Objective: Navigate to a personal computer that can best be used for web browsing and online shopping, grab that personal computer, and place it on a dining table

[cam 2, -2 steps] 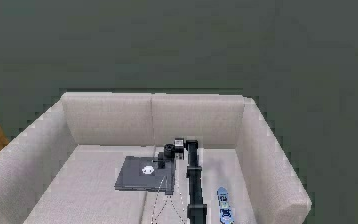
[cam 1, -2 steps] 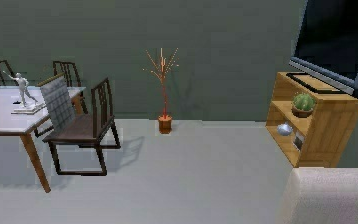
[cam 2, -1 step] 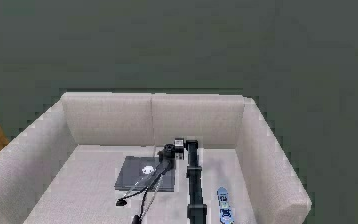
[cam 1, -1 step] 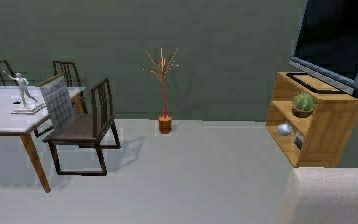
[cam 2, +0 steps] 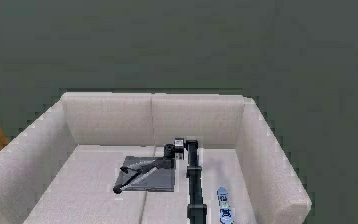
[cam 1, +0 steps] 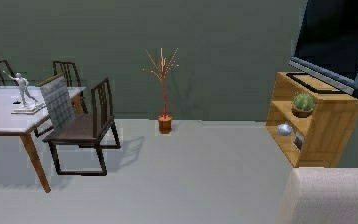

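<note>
One cream sofa [cam 2: 87, 115]; one dining table [cam 1: 7, 115] with three chairs [cam 1: 82, 125]. One grey laptop [cam 2: 159, 178] lies flat on the sofa's seat; we can't tell its long axis. Gripper [cam 2: 124, 184] shows across it; finger spread and hold, we cannot tell.
</note>
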